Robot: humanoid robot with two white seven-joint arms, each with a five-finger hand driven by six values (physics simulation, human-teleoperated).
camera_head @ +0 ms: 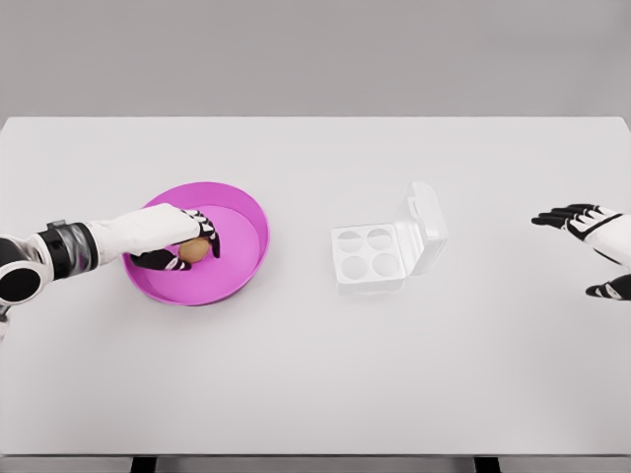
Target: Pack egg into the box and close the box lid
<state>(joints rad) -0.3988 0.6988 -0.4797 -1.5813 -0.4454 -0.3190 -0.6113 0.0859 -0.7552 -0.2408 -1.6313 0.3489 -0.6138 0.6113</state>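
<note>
1. White table [315, 374] fills most of the head view, grey wall behind it.
2. Magenta round bowl [242, 266] sits on the table's left half, shallow, rim all visible except where the arm crosses it.
3. Left hand [182, 244] comes in from the left edge, forearm over the bowl's left rim, hand down inside the bowl.
4. Brown egg [194, 250] is in the bowl, left of centre, right under that hand.
5. Left fingers [209, 236] are curled around the egg, thumb below it, other digits over the top and right side; looks like a grasp on the egg. Cannot tell whether the egg is lifted or touching the bowl floor.
6. White egg box [367, 258] sits near table centre, well apart from the bowl, to its right.
7. Box tray shows four round cups, all four vacant.
8. Box lid [424, 225] is open, hinged on the tray's right side, standing up and tilted away to the right.
9. Right hand [584, 229] shows at the right edge, above the table, well apart from the box.
10. Right fingers [554, 217] are spread and extended toward the left, holding nothing; thumb lower, near the frame edge.
</note>
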